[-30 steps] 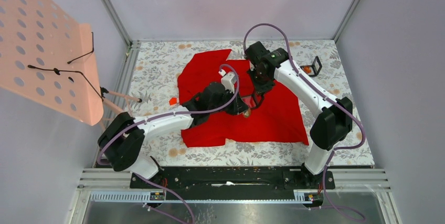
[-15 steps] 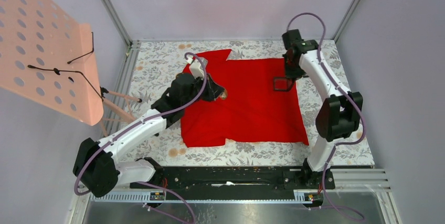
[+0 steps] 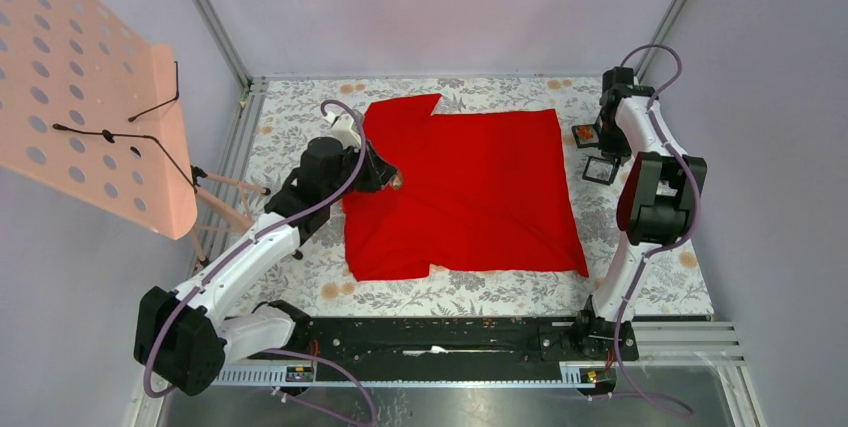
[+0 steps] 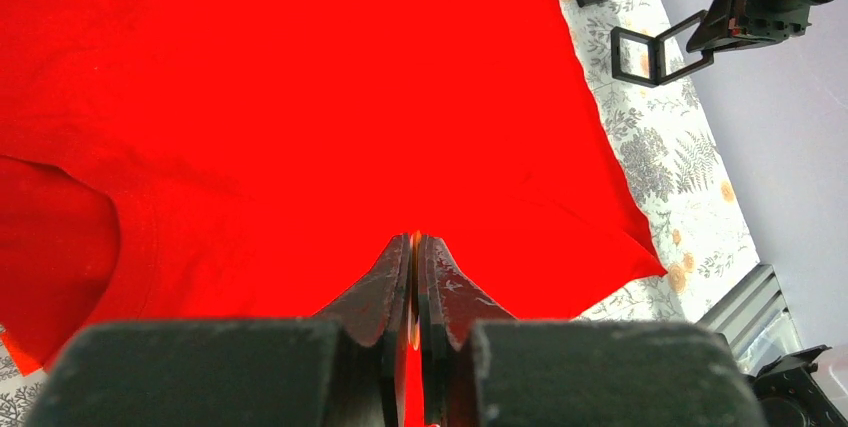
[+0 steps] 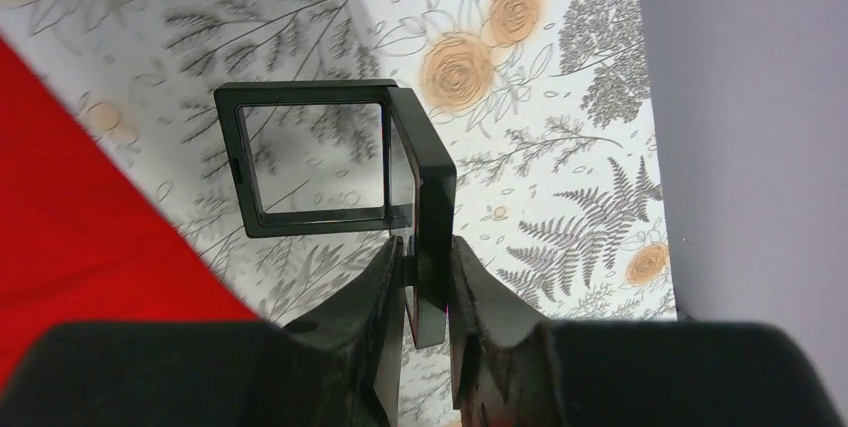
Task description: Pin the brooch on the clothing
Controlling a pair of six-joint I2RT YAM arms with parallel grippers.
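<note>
no legible text anywhere

Robot lab enclosure, aluminium frame [image 3: 208,17], plain walls [image 3: 440,7], pegboard [image 3: 80,97]

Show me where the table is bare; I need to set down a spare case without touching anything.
Freest: the near strip of tablecloth between the red shirt's hem and the front rail. Crowded: the far right, where the right end effector holds an open black case beside a second case, and the shirt's left edge at the left end effector.
</note>
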